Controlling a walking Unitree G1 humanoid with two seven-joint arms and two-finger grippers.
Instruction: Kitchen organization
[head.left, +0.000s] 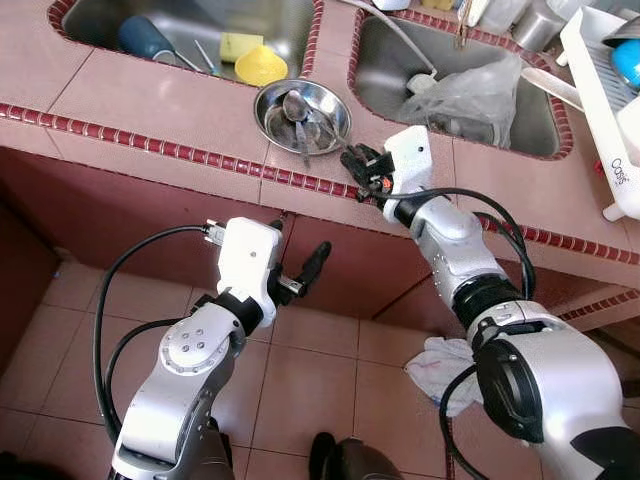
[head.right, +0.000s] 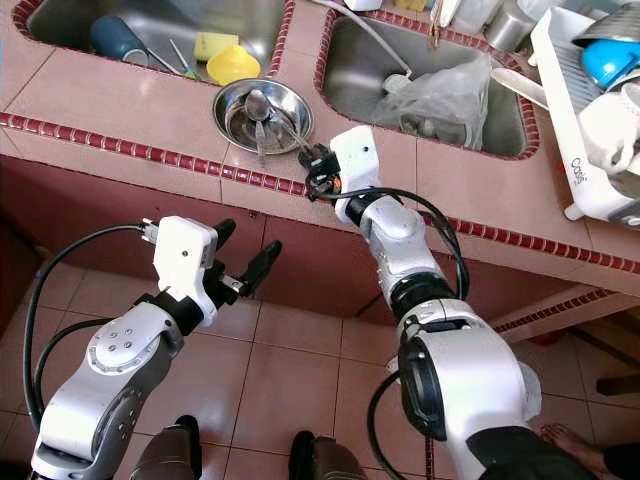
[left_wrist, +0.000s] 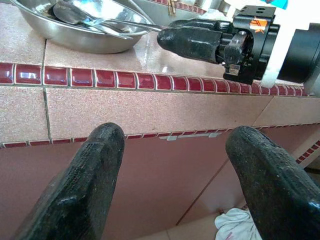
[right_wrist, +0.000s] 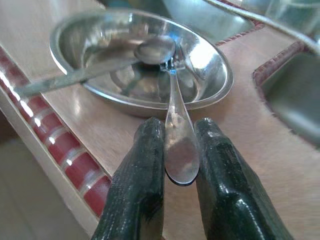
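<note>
Here: right tool (right_wrist: 178, 165) at the front edge of the pink tiled table (head.left: 150, 100), its two fingers (right_wrist: 142, 175) closed narrow on the flat handle end of a fork (right_wrist: 176, 135). Tines lie inside the steel bowl (head.left: 302, 112), just beside a spoon (right_wrist: 125, 57) whose handle hangs out over the bowl's other rim. Bowl sits on the strip between the two sinks, near the red-tiled border.

Left tool (left_wrist: 175, 185) just above table height, in front of the cabinet face, fingers spread wide, holding nothing.

Risks, as I judge them:
- Grip is on the very tip of a smooth, polished handle. A tilt or quick lift could let the fork pivot or slide out between the pads; it would then drop into the bowl or onto the table.
- Fork head is against the spoon bowl. Pulling back could drag the spoon along or flip it over the rim.
- Bowl is light and close to the edge. A low, sideways pull with the tines catching the rim could skid it toward the drop.
- Left sink (head.left: 180, 20) holds a yellow cup (head.left: 262, 66), a sponge and a blue item; right sink has a plastic bag (head.left: 470, 95). A wide swing may knock these.
</note>
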